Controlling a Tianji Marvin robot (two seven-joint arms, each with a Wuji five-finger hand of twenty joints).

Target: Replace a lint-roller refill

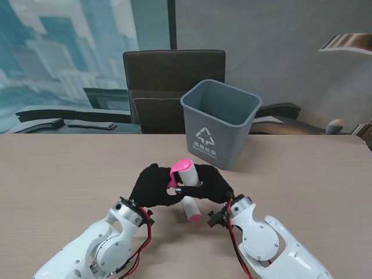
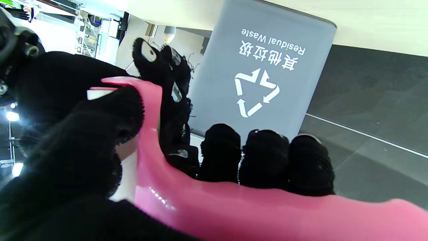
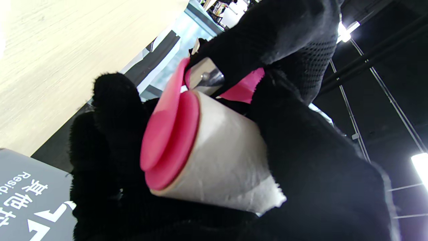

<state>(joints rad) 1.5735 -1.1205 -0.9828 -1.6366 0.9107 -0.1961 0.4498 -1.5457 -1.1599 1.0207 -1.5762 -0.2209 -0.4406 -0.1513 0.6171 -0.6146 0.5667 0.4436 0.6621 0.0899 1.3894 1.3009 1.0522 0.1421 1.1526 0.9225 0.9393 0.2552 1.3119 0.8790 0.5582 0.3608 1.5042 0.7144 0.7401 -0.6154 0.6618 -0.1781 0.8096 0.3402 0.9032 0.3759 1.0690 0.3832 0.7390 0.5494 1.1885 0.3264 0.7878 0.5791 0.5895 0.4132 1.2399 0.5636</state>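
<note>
The bin [image 1: 220,122] stands on the table [image 1: 58,174] near its far edge, about midway along it. Nearer to me, both hands meet around the lint roller [image 1: 187,174] (left hand [image 1: 152,186] on its left, right hand [image 1: 212,185] on its right). A chair [image 1: 168,81] stands behind the far edge.

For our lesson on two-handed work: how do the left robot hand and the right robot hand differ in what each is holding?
The left robot hand is closed on the pink handle; the right robot hand is closed on the white roll. The left grips a thin curved part, the right a thick cylinder with a pink end cap. Both wear black gloves and meet on the same lint roller, nearer to me than the grey bin.
</note>
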